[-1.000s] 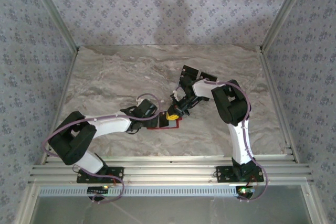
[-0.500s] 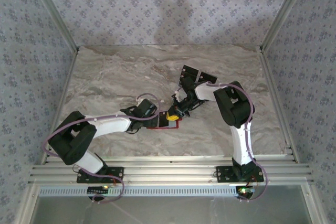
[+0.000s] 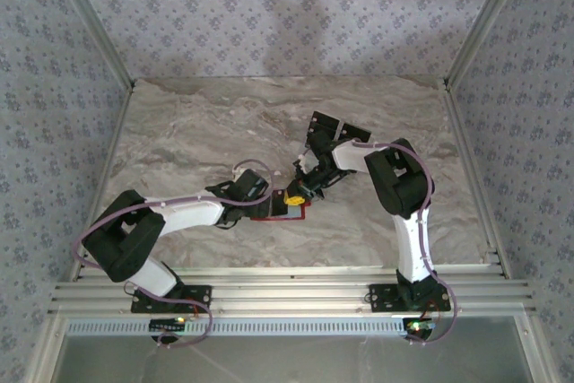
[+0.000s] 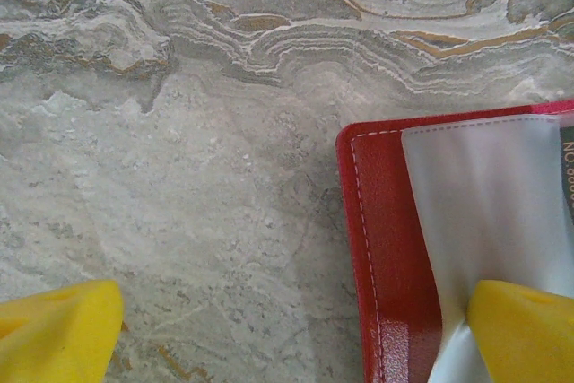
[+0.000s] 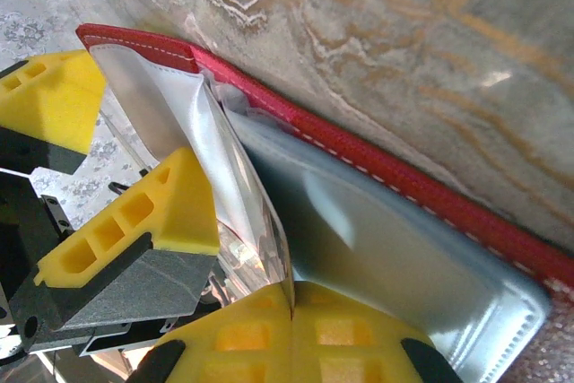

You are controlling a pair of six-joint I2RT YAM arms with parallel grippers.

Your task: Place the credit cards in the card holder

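The red card holder (image 3: 296, 213) lies open on the marble table, its pale pockets (image 5: 386, 248) facing up. My left gripper (image 3: 245, 201) is open over it. One of its yellow fingers (image 4: 525, 329) presses the clear pocket leaf (image 4: 484, 204), and the other hangs over bare table. My right gripper (image 5: 291, 302) is shut on a thin, glossy credit card. A dark card edge with printing (image 4: 567, 168) lies under the leaf. More black credit cards (image 3: 325, 123) lie further back behind the right arm.
The marble table (image 3: 197, 132) has metal-framed patterned walls on three sides. The two wrists (image 3: 309, 181) crowd together over the holder. In the right wrist view, the left gripper's fingers (image 5: 170, 204) sit close beside the held card.
The right wrist has shifted slightly toward the holder. The left arm and the card holder have stayed in place.
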